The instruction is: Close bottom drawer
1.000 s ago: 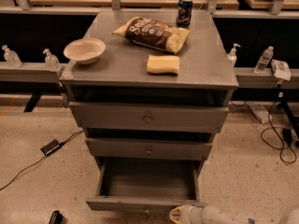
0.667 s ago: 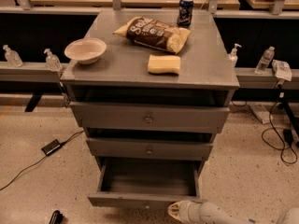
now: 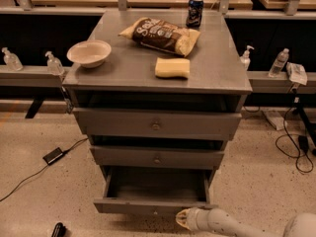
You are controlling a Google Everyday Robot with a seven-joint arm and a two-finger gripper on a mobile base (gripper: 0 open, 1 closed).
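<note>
Camera view shows the shallow grey bottom drawer [image 3: 148, 206] pulled out at the grey cabinet's [image 3: 133, 70] foot, pale gripper [image 3: 183, 219] just beside its front, grip shut; probably light, stiff, best pushed flat near its small round knob [image 3: 156, 212]

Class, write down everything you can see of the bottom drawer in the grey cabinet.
The bottom drawer is the lowest of three and stands pulled well out. It looks plain grey: a thin flat front with a small round centre knob, and a shallow box that appears empty. It sits level just above the speckled floor, below the middle drawer. The tool is at the right of its front; whether it touches is unclear.
</note>
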